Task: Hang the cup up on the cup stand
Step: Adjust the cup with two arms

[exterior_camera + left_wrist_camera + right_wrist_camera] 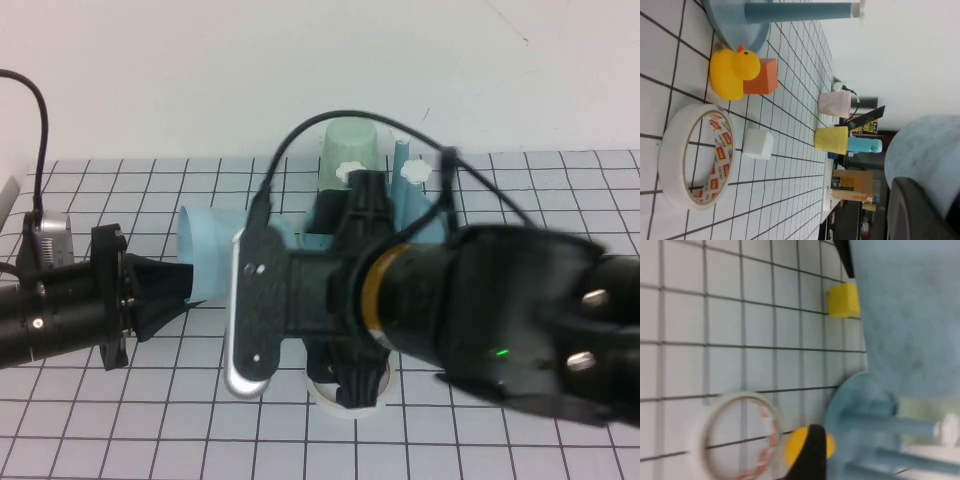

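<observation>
The light blue cup point(208, 248) lies on its side above the table, to the left of the cup stand, its mouth away from the stand. My left gripper point(185, 283) is shut on its rim. In the left wrist view the cup point(925, 150) fills the lower right, with one dark finger point(920, 210) against it. The blue cup stand point(405, 205) stands behind my right arm, white caps showing on its pegs. It also shows in the right wrist view point(860, 410). My right gripper point(355, 290) hovers open in front of the stand, empty. One of its fingertips point(810, 450) shows.
A pale green cup point(352, 150) sits upside down on a back peg. A white tape roll point(695, 155), yellow duck point(732, 72), orange block point(762, 76) and white cube point(758, 144) lie near the stand. A yellow block point(842, 300) lies further off.
</observation>
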{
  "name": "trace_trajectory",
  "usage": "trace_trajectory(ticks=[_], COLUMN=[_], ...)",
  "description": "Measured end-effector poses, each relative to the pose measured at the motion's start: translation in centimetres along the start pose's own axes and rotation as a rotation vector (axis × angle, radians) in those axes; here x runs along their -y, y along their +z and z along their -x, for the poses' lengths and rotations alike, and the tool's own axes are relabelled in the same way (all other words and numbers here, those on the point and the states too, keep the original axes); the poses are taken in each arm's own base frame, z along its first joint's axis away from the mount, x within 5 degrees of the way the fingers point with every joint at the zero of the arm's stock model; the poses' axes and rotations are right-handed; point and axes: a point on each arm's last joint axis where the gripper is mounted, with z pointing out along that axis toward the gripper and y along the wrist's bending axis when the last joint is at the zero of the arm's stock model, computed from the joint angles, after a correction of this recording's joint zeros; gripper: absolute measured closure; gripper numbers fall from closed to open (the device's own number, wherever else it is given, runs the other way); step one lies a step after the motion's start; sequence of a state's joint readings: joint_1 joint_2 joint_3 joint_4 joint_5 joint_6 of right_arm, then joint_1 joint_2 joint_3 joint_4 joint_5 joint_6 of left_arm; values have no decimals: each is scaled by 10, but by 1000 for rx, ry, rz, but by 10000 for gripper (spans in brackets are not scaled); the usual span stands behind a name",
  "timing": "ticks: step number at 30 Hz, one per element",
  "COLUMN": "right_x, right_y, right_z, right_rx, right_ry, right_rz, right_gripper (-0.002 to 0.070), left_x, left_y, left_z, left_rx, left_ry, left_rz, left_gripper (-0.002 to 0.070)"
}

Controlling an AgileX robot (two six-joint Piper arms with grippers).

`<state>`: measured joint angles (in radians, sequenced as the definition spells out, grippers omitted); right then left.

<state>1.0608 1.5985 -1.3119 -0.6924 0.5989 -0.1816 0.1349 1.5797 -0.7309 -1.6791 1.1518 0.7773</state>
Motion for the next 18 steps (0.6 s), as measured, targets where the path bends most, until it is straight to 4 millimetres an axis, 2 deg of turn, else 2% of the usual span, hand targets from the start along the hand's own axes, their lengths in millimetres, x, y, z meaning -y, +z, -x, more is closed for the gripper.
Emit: trace_trajectory(ticks=[3,8,18], right_x=[-4,-8,1], right_y=[17,36,42], right_z=[2,4,18], right_rx=[-15,-18,115], right_ry=[-104,-154,-157], right_rz=[-37,-86,-250], right_gripper=[-17,-17,-17], left_x=[0,0,1], left_y=[0,0,0], left_z=[0,0,2], left_rx=[0,0,18], left_ry=[0,0,-12], left_rz=[0,0,-14], left_gripper=[669,669,669])
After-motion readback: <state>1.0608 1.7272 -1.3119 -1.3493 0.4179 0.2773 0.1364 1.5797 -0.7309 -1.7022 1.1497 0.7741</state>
